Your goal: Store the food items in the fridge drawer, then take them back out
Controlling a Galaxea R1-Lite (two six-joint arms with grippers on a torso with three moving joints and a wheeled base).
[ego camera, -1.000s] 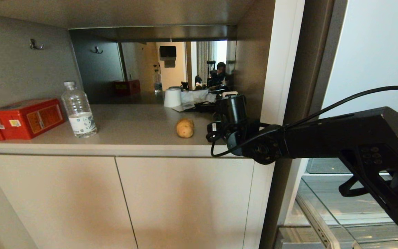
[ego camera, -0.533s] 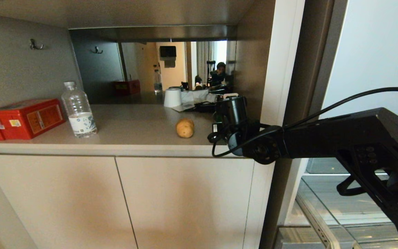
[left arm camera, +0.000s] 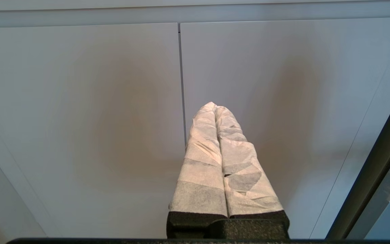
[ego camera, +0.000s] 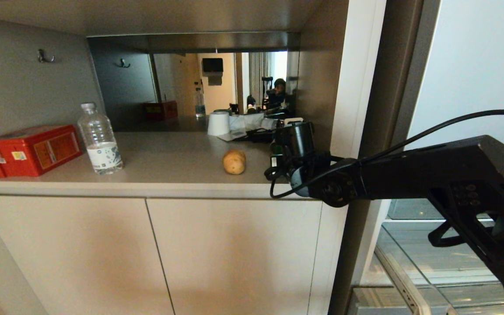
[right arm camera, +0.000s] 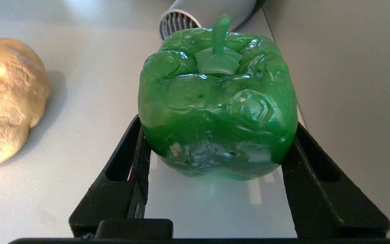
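The right arm reaches level from the lower right of the head view to the counter [ego camera: 164,162], its right gripper [right arm camera: 215,159] clamped on the one bell pepper [right arm camera: 217,108] (glossy green, lobed, stem up) at frame centre-right. One rough tan potato [ego camera: 234,161] lies just left. Farther left stand one clear ribbed bottle [ego camera: 99,139] and one red box [ego camera: 31,149]. The left gripper [left arm camera: 216,112], fingers pressed together, faces cabinet doors [left arm camera: 80,118].

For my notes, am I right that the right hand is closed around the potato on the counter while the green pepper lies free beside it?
Not quite: they are swapped. The right wrist view shows the right hand closed around the green pepper, while the potato lies free beside it on the counter.
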